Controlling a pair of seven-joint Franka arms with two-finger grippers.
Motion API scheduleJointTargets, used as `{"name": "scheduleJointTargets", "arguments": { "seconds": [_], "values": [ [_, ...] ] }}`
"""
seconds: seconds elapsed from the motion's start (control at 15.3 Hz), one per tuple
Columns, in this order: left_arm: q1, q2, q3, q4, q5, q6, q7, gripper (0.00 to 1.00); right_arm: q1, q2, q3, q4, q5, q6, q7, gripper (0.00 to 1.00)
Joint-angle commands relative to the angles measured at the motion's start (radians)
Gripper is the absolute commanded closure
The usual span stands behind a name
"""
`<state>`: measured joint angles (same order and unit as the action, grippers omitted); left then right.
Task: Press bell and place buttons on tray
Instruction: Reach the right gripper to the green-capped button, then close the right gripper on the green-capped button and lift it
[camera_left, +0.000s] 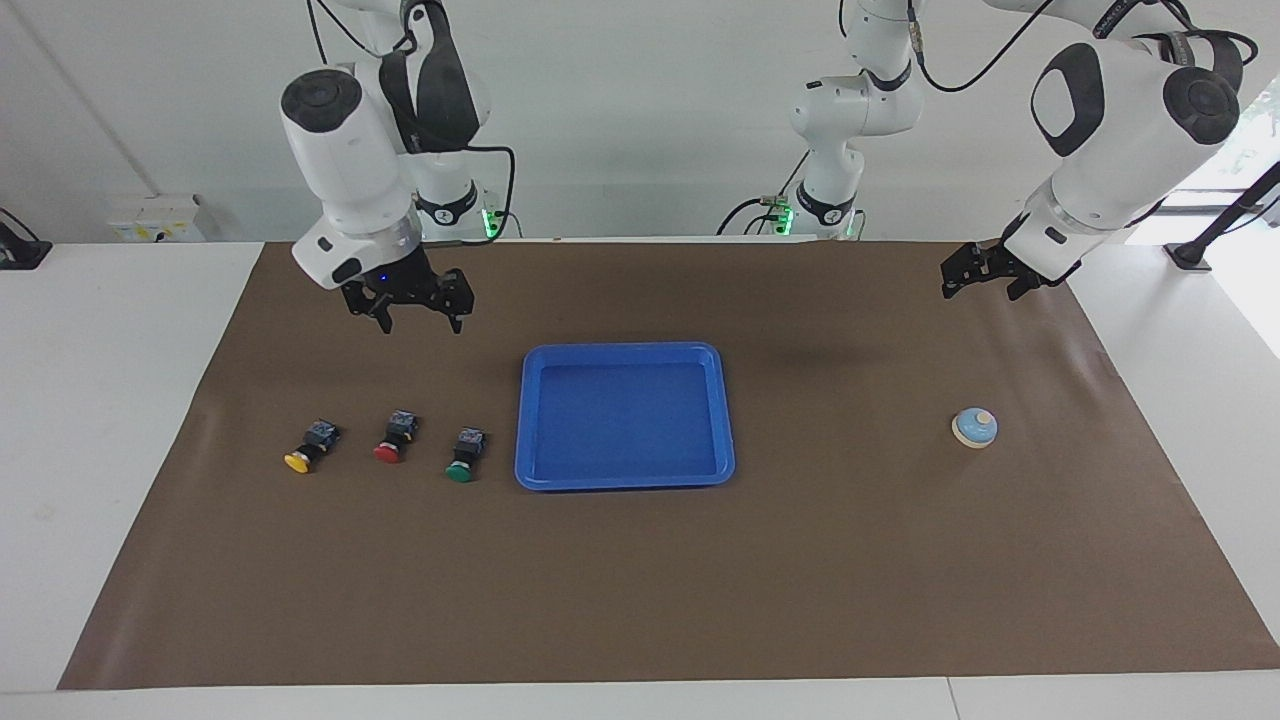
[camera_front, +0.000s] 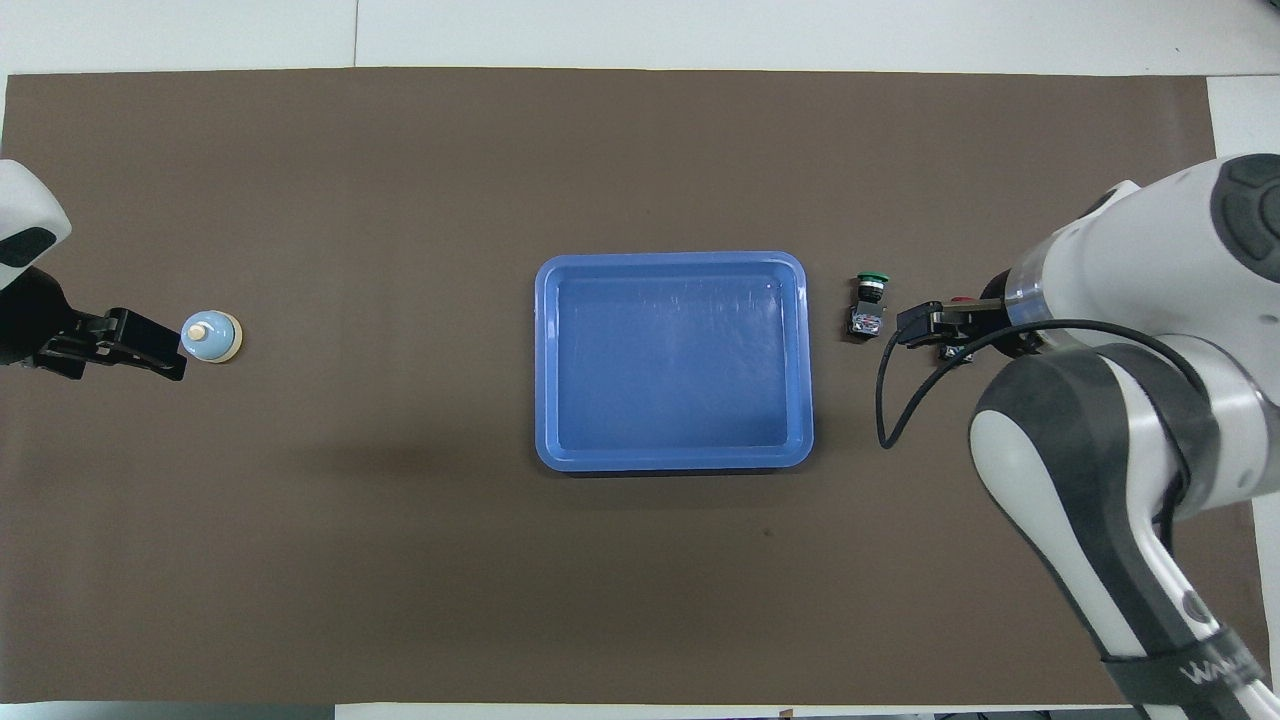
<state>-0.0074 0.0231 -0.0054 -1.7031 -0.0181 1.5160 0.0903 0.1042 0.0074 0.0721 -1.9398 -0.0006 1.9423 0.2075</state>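
In the overhead view the right arm (camera_front: 1130, 420) covers the yellow button entirely and most of the red button (camera_front: 965, 299), of which only a sliver of cap and the end of the body show; the right pincer (camera_front: 915, 328) shows only as a dark block, its fingertips not separable; the left arm (camera_front: 25, 235) is cut off by the picture's edge, and the left pincer (camera_front: 165, 352) overlaps the bell (camera_front: 212, 336) at its rim, contact not readable there; the brown mat (camera_front: 400, 560) runs off the frame at the edge by the bell.

Lighting is bright, even and diffuse from overhead. Soft shadows fall on the brown mat (camera_left: 640, 560). Both views are sharp.
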Motion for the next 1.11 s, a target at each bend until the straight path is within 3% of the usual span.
{"name": "scheduleJointTargets", "arguments": {
  "seconds": [0.0,0.13,0.33,0.85,0.91,1.04],
  "values": [
    [-0.031,-0.003,0.013,0.029,0.029,-0.033,-0.003,0.00,-0.008,0.089,0.000,-0.060,-0.003,0.177,0.035,0.00],
    [-0.031,-0.005,0.011,0.033,0.029,-0.016,-0.003,0.00,0.003,0.120,0.000,-0.125,-0.010,0.294,0.082,0.00],
    [-0.022,-0.017,0.010,0.017,0.029,-0.014,0.000,0.00,0.009,0.207,-0.002,-0.123,-0.013,0.386,0.104,0.00],
    [-0.025,-0.052,0.008,0.016,0.027,-0.013,-0.006,0.00,0.009,0.306,-0.002,-0.113,-0.016,0.504,0.105,0.02],
    [-0.020,-0.052,0.010,0.011,0.027,0.004,-0.006,0.00,0.006,0.307,-0.002,-0.105,-0.016,0.506,0.104,0.06],
    [-0.017,-0.043,0.010,0.003,0.027,0.030,-0.004,0.00,0.005,0.321,-0.002,-0.100,-0.016,0.506,0.108,0.32]
  ]
}}
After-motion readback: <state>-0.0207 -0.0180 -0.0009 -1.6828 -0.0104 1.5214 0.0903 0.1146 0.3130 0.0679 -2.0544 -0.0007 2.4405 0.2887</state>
